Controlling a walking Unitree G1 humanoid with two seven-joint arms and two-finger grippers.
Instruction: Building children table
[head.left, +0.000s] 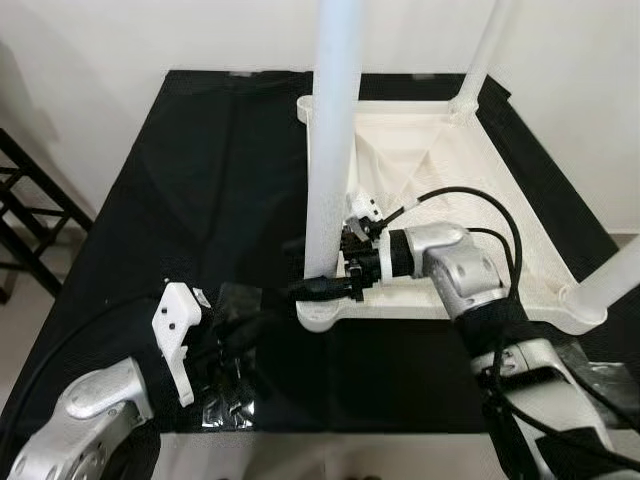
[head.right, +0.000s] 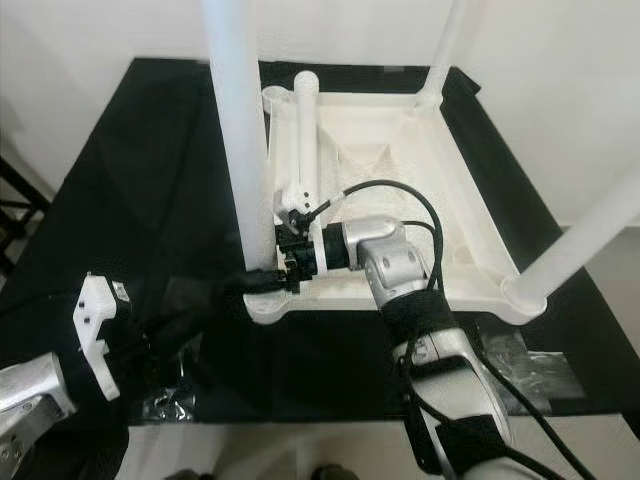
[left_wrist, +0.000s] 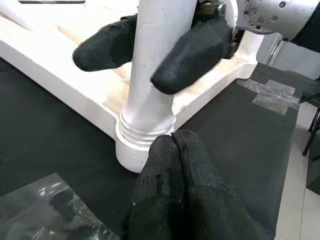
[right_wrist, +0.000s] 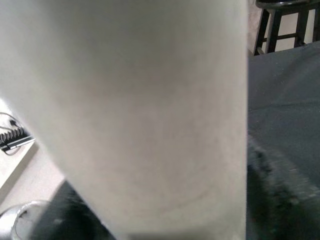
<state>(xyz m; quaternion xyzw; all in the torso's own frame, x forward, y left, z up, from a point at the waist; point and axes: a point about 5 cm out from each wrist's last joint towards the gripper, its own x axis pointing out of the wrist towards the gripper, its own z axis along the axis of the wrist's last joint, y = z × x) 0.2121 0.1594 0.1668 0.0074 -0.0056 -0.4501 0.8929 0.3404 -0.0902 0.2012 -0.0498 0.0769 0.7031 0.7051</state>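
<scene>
Table top (head.left: 470, 190): white, upside down on the black cloth (head.left: 200, 170), filling the far right of the scene; legs stand in its far-right and near-right corners.
Near-left leg (head.left: 333, 140): upright, long axis vertical, its threaded foot seated in the top's near-left corner socket (left_wrist: 137, 150).
Right gripper (head.left: 322, 287): reaches leftward across the top and is clamped on this leg low down, just above the socket, one black finger (left_wrist: 192, 55) on each side.
Left gripper (left_wrist: 175, 165): fingers pressed together, empty, held above the cloth just near-left of the socket, pointing at it.
Key relation: the leg is already within the right gripper's fingers, so any tightening likely means turning about the vertical axis.
</scene>
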